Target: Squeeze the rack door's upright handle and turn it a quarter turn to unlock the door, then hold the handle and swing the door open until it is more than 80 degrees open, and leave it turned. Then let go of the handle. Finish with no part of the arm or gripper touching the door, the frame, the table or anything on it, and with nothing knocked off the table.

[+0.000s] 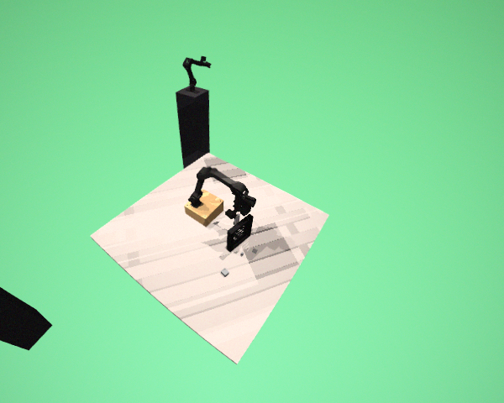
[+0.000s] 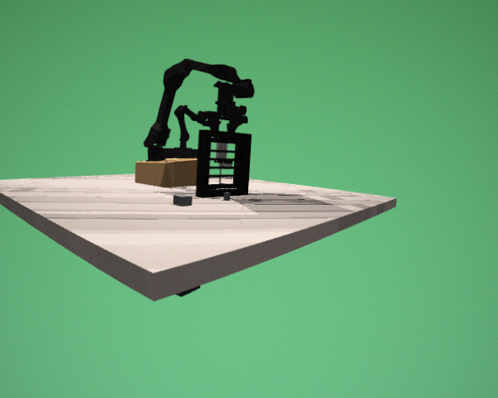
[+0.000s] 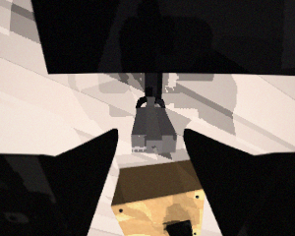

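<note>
The black rack (image 1: 229, 243) (image 2: 202, 162) (image 3: 88, 39) stands upright on the table (image 1: 178, 277) (image 2: 124, 240). Its door looks flush with the frame; I cannot tell the two apart clearly. The grey handle (image 1: 236, 217) (image 2: 222, 147) (image 3: 153, 123) stands upright on the side toward my arm's base, joined to the rack by a short dark stem. My gripper (image 1: 238, 213) (image 2: 222, 129) (image 3: 150, 133) is open, pointing down above the handle. The handle appears between the spread fingertips in the wrist view, with a gap on each side. In the exterior view the rack's top bar hides the fingertips.
A wooden box (image 1: 204, 214) (image 2: 183, 173) (image 3: 157, 179) bears the arm's base. A small grey block (image 1: 224, 272) (image 2: 183, 200) and a smaller dark piece (image 1: 242, 254) (image 2: 227, 196) lie beyond the rack. A second arm (image 1: 190, 71) stands on a black pillar (image 1: 193, 121) behind the table.
</note>
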`<move>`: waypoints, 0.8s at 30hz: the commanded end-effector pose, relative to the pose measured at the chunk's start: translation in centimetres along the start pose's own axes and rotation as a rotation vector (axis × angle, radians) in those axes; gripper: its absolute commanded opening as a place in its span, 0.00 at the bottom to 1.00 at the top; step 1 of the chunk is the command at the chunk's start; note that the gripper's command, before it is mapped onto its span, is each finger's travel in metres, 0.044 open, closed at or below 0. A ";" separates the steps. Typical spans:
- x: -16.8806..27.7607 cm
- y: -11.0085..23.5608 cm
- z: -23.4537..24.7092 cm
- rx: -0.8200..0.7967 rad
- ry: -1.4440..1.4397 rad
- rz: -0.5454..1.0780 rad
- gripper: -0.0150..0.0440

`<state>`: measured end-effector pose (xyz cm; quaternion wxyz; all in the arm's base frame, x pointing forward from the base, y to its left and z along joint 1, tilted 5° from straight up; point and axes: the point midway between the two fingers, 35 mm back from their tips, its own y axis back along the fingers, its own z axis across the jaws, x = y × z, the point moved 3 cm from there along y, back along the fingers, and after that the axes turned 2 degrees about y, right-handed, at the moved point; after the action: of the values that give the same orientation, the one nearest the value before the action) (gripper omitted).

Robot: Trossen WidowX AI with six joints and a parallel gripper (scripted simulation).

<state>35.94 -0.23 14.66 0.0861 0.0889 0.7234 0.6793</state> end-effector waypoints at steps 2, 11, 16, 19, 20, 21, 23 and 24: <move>0.1 -1.1 -0.1 0.005 0.003 0.005 0.75; 0.2 -2.5 -0.1 0.005 0.002 0.005 0.75; 0.3 -3.2 -0.2 0.006 0.001 0.005 0.75; 0.3 -3.2 -0.2 0.006 0.001 0.005 0.66; 0.3 -3.2 -0.2 0.006 0.001 0.005 0.62; 0.3 -3.2 -0.2 0.006 0.001 0.005 0.57; 0.3 -3.2 -0.2 0.006 0.001 0.005 0.48; 0.3 -3.2 -0.2 0.006 0.001 0.005 0.44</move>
<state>35.62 -0.46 11.63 0.0858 0.0909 0.7239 0.6785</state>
